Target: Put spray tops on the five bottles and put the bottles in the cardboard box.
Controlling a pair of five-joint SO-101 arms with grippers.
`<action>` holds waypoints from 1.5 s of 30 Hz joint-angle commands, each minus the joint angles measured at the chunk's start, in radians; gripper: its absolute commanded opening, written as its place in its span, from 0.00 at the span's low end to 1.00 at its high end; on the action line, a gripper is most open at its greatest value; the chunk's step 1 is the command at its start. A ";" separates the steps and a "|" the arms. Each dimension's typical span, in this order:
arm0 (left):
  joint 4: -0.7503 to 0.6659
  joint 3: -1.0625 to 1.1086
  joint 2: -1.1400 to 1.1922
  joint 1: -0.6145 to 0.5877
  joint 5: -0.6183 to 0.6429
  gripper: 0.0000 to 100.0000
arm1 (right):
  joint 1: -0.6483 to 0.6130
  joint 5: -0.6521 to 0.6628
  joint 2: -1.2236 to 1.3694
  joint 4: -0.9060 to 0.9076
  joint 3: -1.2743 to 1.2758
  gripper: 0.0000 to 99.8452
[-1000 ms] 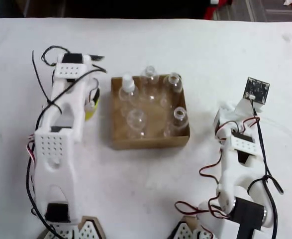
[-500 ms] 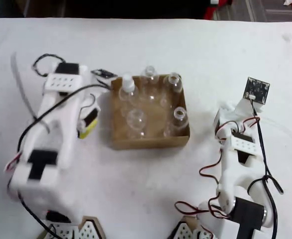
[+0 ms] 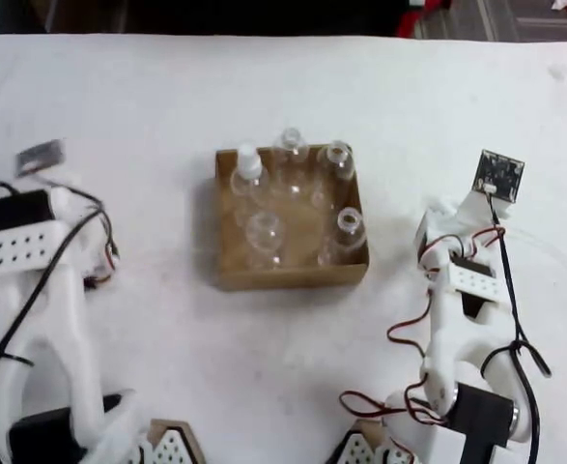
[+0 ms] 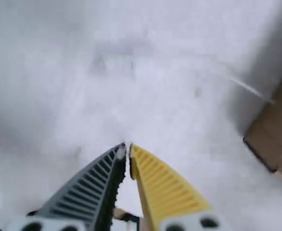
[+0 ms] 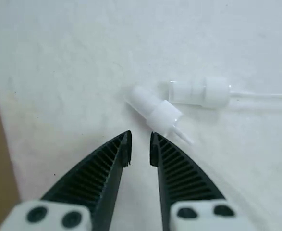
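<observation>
R tool (image 5: 140, 144) slightly spread, empty, just short of two tops (image 5: 156, 112) lying on tabletop (image 3: 409, 106). L tool (image 4: 128, 150) pressed together, apart from box (image 3: 223, 266). Five bottles (image 3: 264, 232) stand in box, most uncapped. Capping step; next prob. R tool pinches the nearer of the tops.

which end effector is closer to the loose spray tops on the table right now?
Right. The right end effector sits just short of the nearer spray top, not touching. The left end effector is over bare table beyond the cardboard box.
</observation>
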 commanded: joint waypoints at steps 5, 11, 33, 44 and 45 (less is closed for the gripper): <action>-0.253 0.207 -0.045 -0.018 0.339 0.10 | -0.008 0.008 -0.002 -0.021 -0.029 0.05; -0.276 0.249 -0.045 -0.051 0.572 0.47 | -0.019 0.008 -0.002 -0.019 -0.029 0.05; -0.420 -0.005 0.522 -0.185 0.671 0.39 | -0.019 0.008 -0.002 -0.018 -0.029 0.05; -0.206 -0.181 0.644 -0.105 0.727 0.39 | -0.019 0.008 -0.002 -0.018 -0.029 0.05; -0.206 -0.187 0.648 -0.099 0.749 0.39 | -0.019 0.008 -0.002 -0.018 -0.029 0.05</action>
